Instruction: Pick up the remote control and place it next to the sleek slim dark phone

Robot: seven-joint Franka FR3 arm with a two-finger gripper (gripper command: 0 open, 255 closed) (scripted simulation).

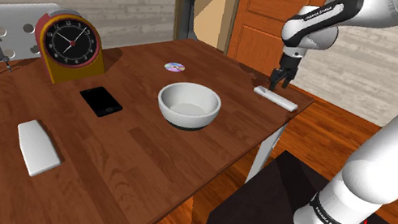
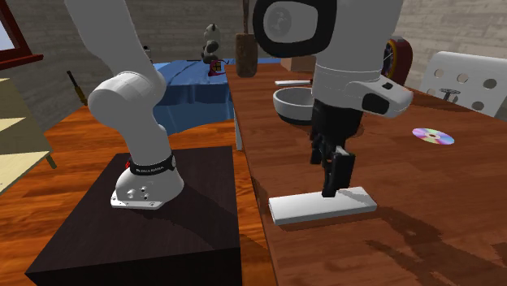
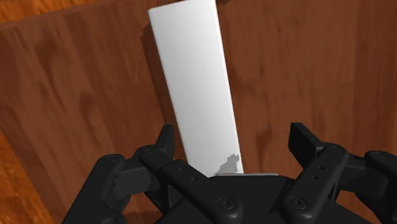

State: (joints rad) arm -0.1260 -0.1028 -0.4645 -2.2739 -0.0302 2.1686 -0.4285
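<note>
Pincer point(image 1: 278, 83) fingers spread astride white remote point(image 1: 286, 102), dark phone point(image 1: 100, 101) well apart

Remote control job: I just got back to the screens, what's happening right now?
The arm's end effector hangs low over the white remote by the table edge near the stand. Its fingers are open on either side, not gripping. The remote lies flat on the table, not lifted yet. The black phone sits far across the table, past the white bowl, near the clock.
</note>
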